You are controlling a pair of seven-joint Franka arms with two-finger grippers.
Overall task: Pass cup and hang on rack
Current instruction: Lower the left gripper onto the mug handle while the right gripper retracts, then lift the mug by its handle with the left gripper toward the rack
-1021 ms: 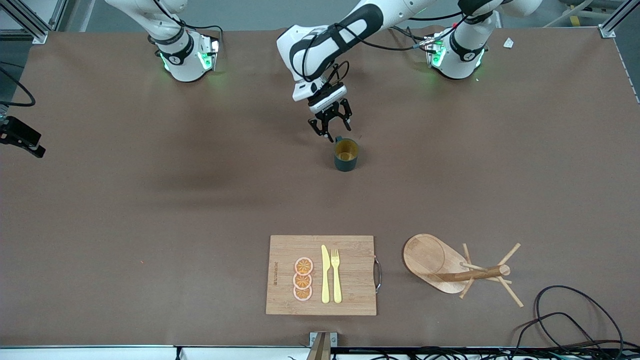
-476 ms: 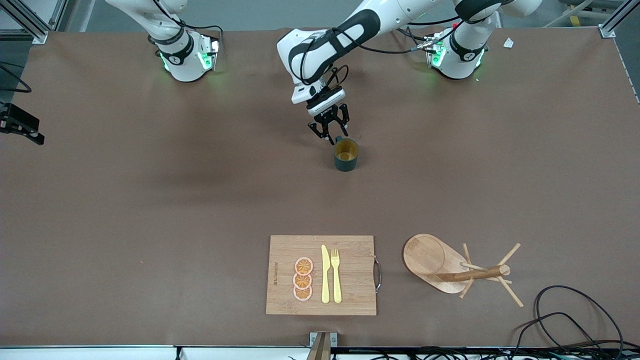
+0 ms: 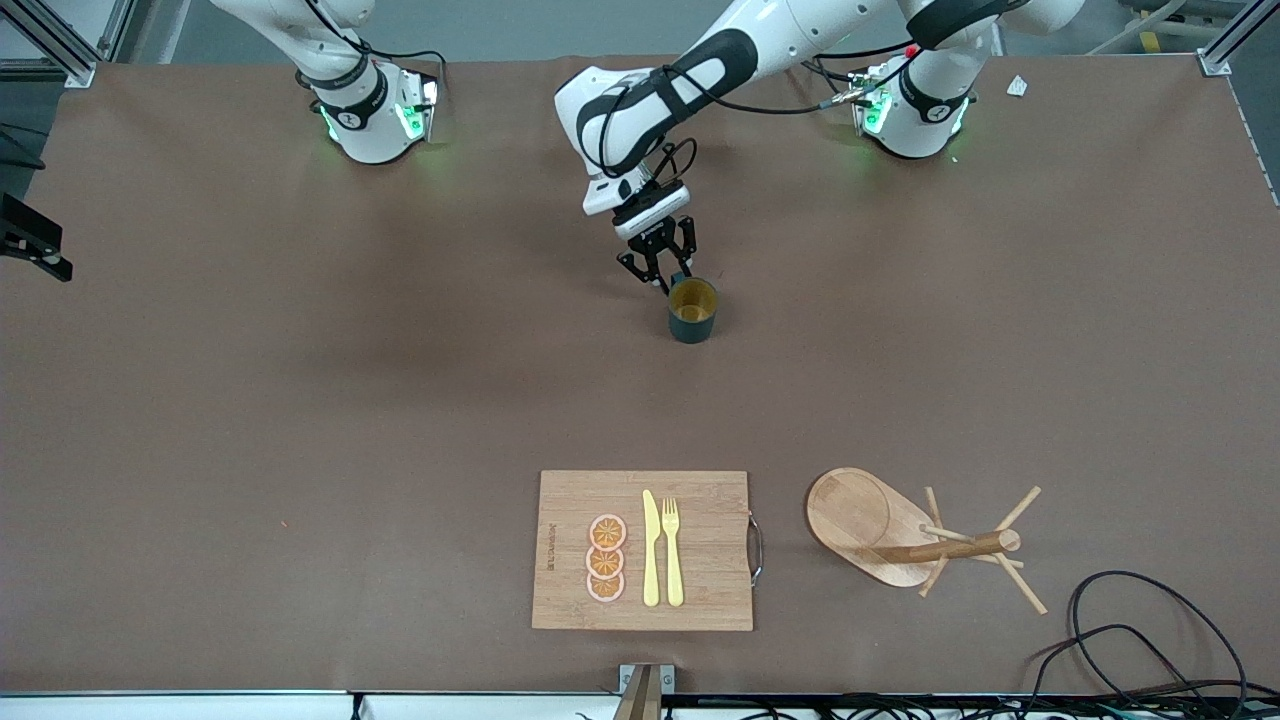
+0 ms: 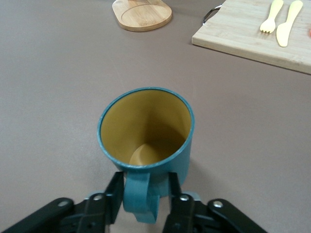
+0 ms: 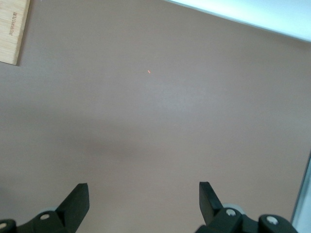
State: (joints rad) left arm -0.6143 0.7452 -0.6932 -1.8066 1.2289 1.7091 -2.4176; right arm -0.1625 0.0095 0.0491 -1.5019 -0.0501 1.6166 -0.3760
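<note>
Mid-table, upright teal mug (image 3: 691, 311) w/ mustard inside, handle (image 4: 141, 196) between left gripper's (image 3: 662, 276) fingers, not quite pinched. Right gripper (image 5: 143, 204) spread wide, moving. Mug tree (image 3: 915, 532) standing upright beside cutting board (image 3: 642, 550), pegs partly hidden.

Lab: aluminium frame (image 3: 60, 45), loose cables (image 3: 1140, 640)

Both arms have glossy white rounded shells with black bands at the joints, and green lights glow on their round bases. Black cables loop along the left arm to a white wrist block. The left gripper (image 3: 662, 271) is black, with jointed linkage fingers (image 4: 112, 199) pinned by silver screws. The right gripper (image 5: 144, 201) has matching black fingers (image 5: 77, 201) and the same silver screws.
</note>
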